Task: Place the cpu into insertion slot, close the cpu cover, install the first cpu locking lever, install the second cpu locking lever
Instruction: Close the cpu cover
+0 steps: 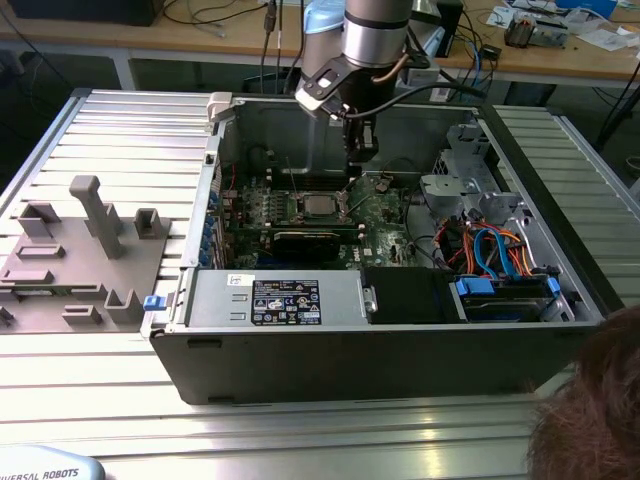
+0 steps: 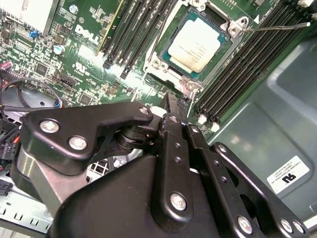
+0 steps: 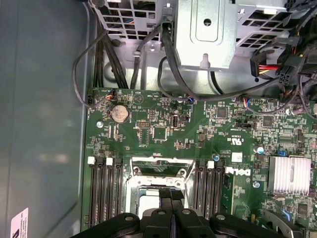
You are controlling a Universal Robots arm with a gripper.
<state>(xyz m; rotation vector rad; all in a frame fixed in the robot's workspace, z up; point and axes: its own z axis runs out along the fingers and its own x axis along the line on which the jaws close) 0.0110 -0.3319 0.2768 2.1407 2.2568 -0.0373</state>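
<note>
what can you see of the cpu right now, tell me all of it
The cpu is a small flat square chip with a pale silver-grey metal top and a thin green rim. It lies flat in its socket on the green board, between rows of black memory slots, with the silvery cpu cover framing it. Nothing rests on its top. The gripper hangs by the socket's edge, apart from the chip.

We are finding a black sticker (image 1: 286, 301) with white print and a small white label (image 1: 239, 280) on the power supply (image 1: 210, 305). White lettering (image 2: 88, 30) is showing on the green motherboard (image 2: 74, 74), and faint marks on the cpu (image 2: 194, 47). A white sticker (image 2: 288, 174) is sitting on the case wall (image 2: 267, 124). Dark lettering is running along a pale blue cap (image 1: 40, 470).
</note>
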